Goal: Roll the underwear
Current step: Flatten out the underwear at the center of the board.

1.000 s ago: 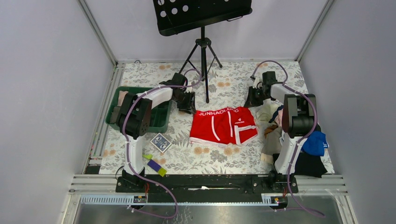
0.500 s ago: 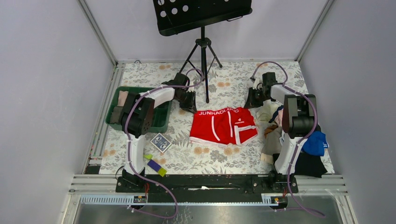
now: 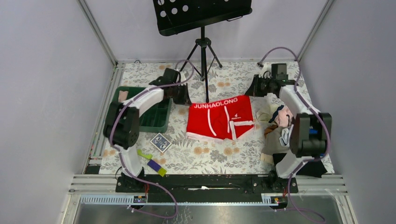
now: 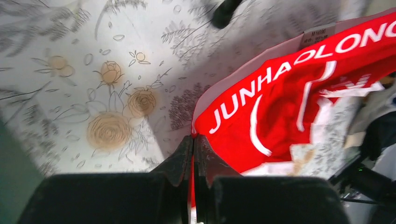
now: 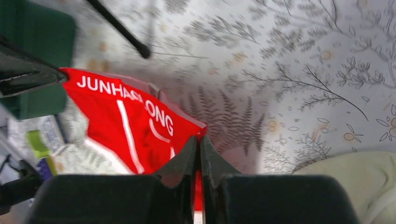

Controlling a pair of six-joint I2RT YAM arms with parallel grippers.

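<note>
Bin (image 3: pixel 159 122) of green plastic sits just left of the left gripper (image 3: pixel 186 100), nearer the arm bases. That claw's jaws are pressed narrow, pinching the left corner of the waistband of the underwear (image 3: pixel 219 120). The left wrist view shows its fingertips (image 4: pixel 183 161) closed on the red hem. The red garment is stretched between the two claws, lettered waistband on the far side, legs toward the bases. A music stand (image 3: pixel 201 16) rises beyond it. The right gripper (image 3: pixel 253 92) clamps the waistband's right corner, jaws tight together. A clothes pile (image 3: pixel 280 123) lies right of it, nearer the bases.
</note>
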